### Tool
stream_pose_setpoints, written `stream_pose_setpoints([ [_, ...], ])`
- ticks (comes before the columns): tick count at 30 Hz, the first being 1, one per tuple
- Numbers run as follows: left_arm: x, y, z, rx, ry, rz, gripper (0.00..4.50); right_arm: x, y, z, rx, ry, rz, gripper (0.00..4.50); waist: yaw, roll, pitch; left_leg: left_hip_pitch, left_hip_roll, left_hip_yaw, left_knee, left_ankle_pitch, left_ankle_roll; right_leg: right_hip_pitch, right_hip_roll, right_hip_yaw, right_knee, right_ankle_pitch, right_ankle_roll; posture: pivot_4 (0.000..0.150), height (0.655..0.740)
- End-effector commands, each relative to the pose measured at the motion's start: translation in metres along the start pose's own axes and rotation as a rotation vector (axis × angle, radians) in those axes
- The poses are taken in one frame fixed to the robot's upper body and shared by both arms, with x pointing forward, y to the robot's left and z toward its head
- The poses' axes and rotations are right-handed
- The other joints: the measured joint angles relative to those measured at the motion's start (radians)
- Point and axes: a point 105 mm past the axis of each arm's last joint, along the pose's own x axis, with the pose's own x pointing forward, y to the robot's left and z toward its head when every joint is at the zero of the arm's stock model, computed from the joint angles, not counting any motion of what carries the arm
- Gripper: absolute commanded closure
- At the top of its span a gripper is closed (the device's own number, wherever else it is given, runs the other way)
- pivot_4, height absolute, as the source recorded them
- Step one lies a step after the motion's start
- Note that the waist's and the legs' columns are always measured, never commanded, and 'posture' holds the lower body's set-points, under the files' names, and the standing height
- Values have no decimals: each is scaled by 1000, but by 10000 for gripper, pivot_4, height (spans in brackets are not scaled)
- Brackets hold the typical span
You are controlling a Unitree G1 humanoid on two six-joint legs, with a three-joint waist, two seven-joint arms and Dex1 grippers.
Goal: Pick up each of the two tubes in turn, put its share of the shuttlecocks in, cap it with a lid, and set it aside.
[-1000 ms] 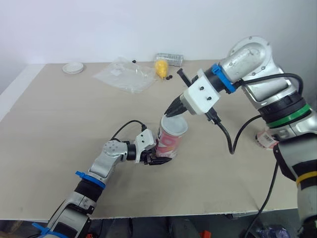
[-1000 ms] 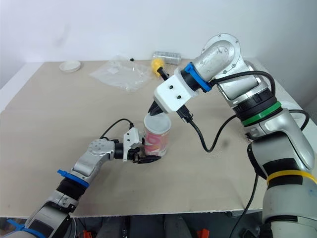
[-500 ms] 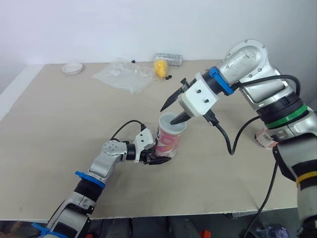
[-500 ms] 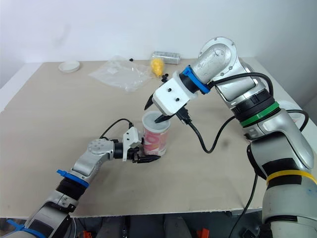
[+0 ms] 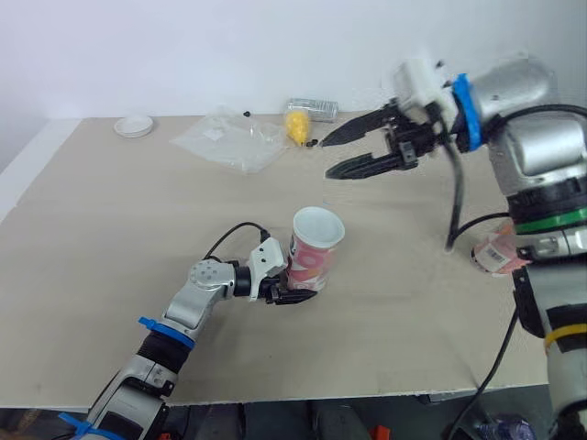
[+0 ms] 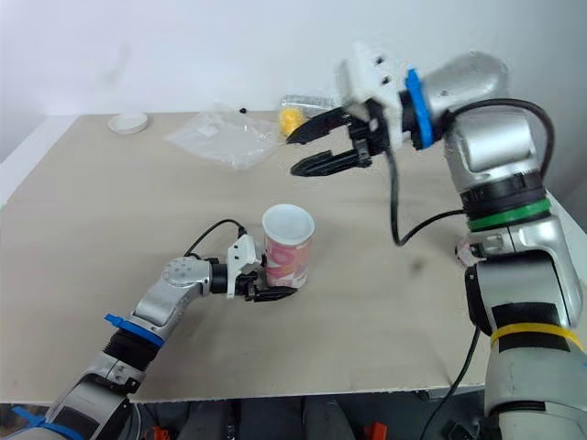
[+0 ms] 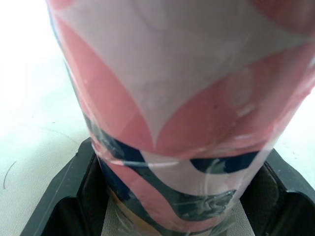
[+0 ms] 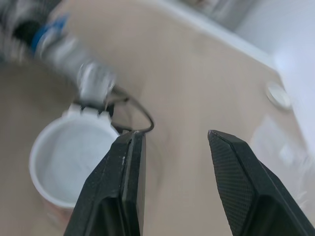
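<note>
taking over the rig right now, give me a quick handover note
Left gripper: jaws shut on the base of the pink tube, roughly upright, lid on.
Right gripper: jaws open, empty, in the air beyond the tube.
A yellow shuttlecock lies at the far edge beside the plastic bag; white lid at the far left corner. What looks like the second tube lies at the right edge.
Done: first tube held. Left: setting aside, then the second tube.

The left gripper [image 6: 275,291] clamps the lower part of an upright pink-and-white tube [image 6: 287,246] standing lidded on the table [image 6: 110,211]. The right gripper [image 6: 292,154] hangs above and beyond it, fingers apart.
</note>
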Motion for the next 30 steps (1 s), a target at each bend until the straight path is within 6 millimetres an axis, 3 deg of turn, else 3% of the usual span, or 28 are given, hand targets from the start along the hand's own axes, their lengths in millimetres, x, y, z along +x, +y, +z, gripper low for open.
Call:
stream_pose_setpoints([
  [1, -12, 1, -35, -116, 103, 49, 12278, 2, 12, 17, 58, -73, -8, 39112, -2, 2, 0, 0, 0, 0, -1, 0, 0, -1, 0, 0, 0, 0, 0, 1500, 7400],
  [2, -12, 0, -35, -121, 99, 48, 12278, 5, 14, 16, 80, -72, -17, 43218, -3, 2, 0, 0, 0, -1, -1, 0, 0, -2, 1, 0, 0, 0, 0, 1500, 7400],
  [3, -12, 0, -35, -123, 97, 46, 12278, 7, 17, 15, 89, -69, -18, 44202, -3, 2, 0, 0, 0, -1, -1, 0, 0, -2, 2, 0, 0, 0, -1, 1500, 7400],
  [13, -11, -3, -35, -115, 105, 38, 12278, 43, 51, 10, 26, 14, 106, 44202, -4, 2, 0, -1, 1, -1, -1, 0, 0, -3, 2, 0, 0, 0, -1, 1500, 7400],
  [21, -12, -4, -37, -117, 108, 39, 12278, 56, 55, -9, 24, 96, 137, 44202, -4, 1, 0, -1, 1, -1, -1, 0, 0, -3, 2, 0, 0, -1, -1, 1500, 7400],
  [30, -13, -5, -37, -120, 109, 42, 12278, 54, 51, -23, 17, 178, 145, 44202, -4, 1, 0, -2, 1, -1, -1, -1, -1, -3, 2, -1, 0, -1, -1, 1500, 7400],
])
